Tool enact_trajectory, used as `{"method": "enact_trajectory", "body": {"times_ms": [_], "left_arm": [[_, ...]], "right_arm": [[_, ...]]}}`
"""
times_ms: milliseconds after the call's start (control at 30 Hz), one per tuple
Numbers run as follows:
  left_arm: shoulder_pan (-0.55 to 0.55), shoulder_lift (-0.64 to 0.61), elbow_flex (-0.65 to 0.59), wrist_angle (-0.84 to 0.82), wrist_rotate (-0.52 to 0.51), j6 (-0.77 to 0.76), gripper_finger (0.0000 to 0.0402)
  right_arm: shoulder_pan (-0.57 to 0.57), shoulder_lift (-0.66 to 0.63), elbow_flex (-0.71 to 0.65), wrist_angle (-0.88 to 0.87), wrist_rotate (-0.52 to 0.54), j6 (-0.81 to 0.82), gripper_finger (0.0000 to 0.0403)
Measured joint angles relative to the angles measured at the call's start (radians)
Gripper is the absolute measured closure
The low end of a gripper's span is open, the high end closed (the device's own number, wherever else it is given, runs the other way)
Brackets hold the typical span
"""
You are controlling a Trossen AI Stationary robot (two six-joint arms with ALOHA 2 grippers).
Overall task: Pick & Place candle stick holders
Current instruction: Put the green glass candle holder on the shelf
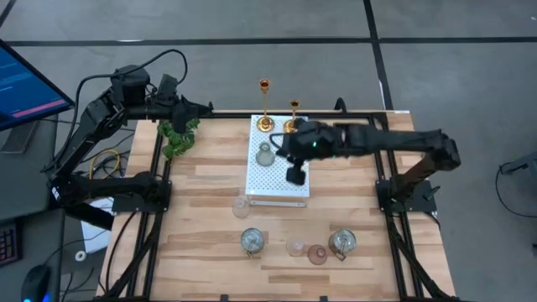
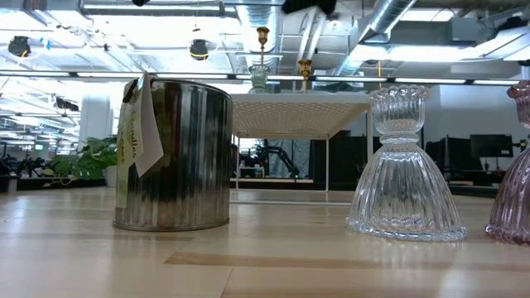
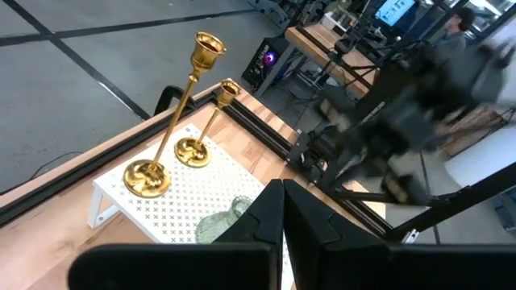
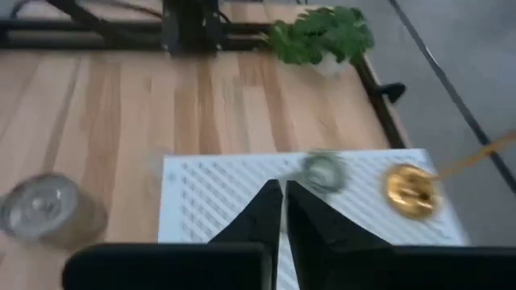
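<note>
Two tall gold candle stick holders (image 1: 265,105) (image 1: 294,116) stand by their round bases on the far edge of the white dotted board (image 1: 277,191). A greenish glass cup (image 1: 264,154) stands on the board near them. A clear cup (image 1: 242,204) stands on the table at the board's near left corner. Near the front edge stand a silvery cup (image 1: 252,241), a clear cup (image 1: 295,247), a pinkish cup (image 1: 317,254) and another silvery cup (image 1: 342,243). My right gripper (image 1: 295,174) hangs shut and empty above the board, right of the greenish cup. My left gripper (image 3: 282,193) is shut and empty at the far left.
A leafy green plant (image 1: 178,136) stands at the table's far left corner, just below my left gripper. Bare wood lies left of the board and between the board and the front row of cups. Black frame rails run along the table's left and right edges.
</note>
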Motion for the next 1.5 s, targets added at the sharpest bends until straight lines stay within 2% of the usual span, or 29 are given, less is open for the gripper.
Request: {"method": "enact_trajectory", "body": {"times_ms": [133, 300, 567, 1500], "left_arm": [[0.0, 0.0, 0.0, 0.0, 0.0, 0.0, 0.0396], [0.0, 0.0, 0.0, 0.0, 0.0, -0.004, 0.0396], [0.0, 0.0, 0.0, 0.0, -0.002, -0.007, 0.0397], [0.0, 0.002, 0.0, 0.0, -0.001, -0.01, 0.0394]], "right_arm": [[-0.002, -0.022, -0.211, 0.297, -0.043, 0.089, 0.0396], [-0.045, 0.003, -0.319, 0.49, -0.195, 0.148, 0.04], [-0.093, 0.071, -0.33, 0.508, -0.289, 0.146, 0.0402], [-0.235, 0.104, -0.33, 0.528, -0.286, 0.012, 0.0403]]}}
